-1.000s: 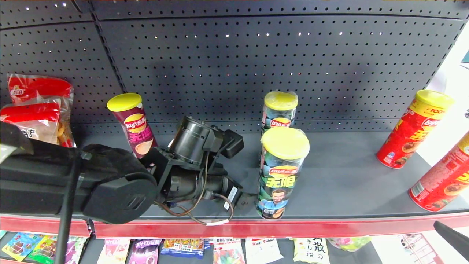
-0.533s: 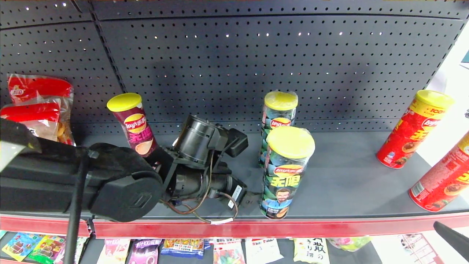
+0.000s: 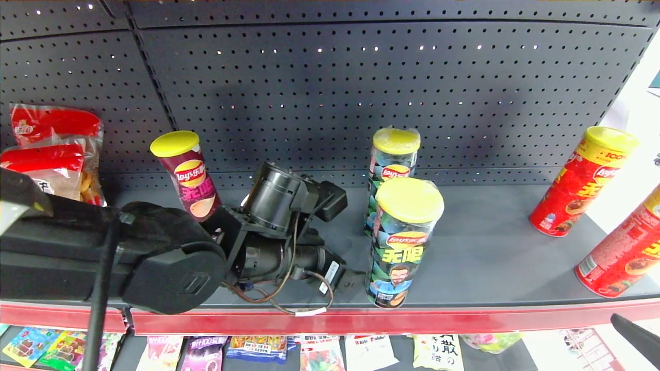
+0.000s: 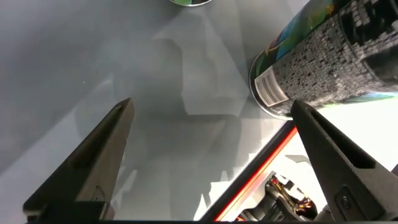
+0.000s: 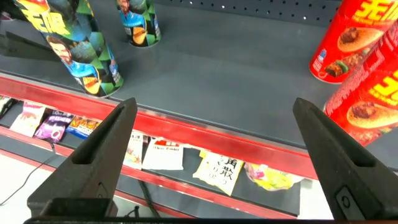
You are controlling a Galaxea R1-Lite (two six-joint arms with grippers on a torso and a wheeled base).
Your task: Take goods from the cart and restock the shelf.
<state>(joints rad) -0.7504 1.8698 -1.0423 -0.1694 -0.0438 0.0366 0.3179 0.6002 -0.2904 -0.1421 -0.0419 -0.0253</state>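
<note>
Obs. 1: Your front green can [image 3: 403,242] is a tall tube with a yellow lid. It has a green-and-black printed wrap with a cartoon face low on it, and loose clear film over the top. It stands upright near the front edge of the shelf [image 3: 490,257], just behind the red lip.

Obs. 2: Shelf contents for you to check. A rear green can [image 3: 394,154] stands directly behind the first, near the perforated back panel. A purple can [image 3: 188,175], also yellow-lidded, is to the left. Red cans [image 3: 582,180] are at the far right and red snack bags [image 3: 46,149] at the far left. Packets [image 3: 319,353] lie on the tier below.

Obs. 3: The left gripper [image 4: 211,106] is low over the shelf deck with its jaws spread wide and nothing between them. The front can's base sits just beyond one fingertip, and you cannot tell whether that finger touches it.

Obs. 4: The right gripper [image 5: 214,102] is out in front of the red lip, to the right of the front green can. Its jaws are spread wide and hold nothing.
</note>
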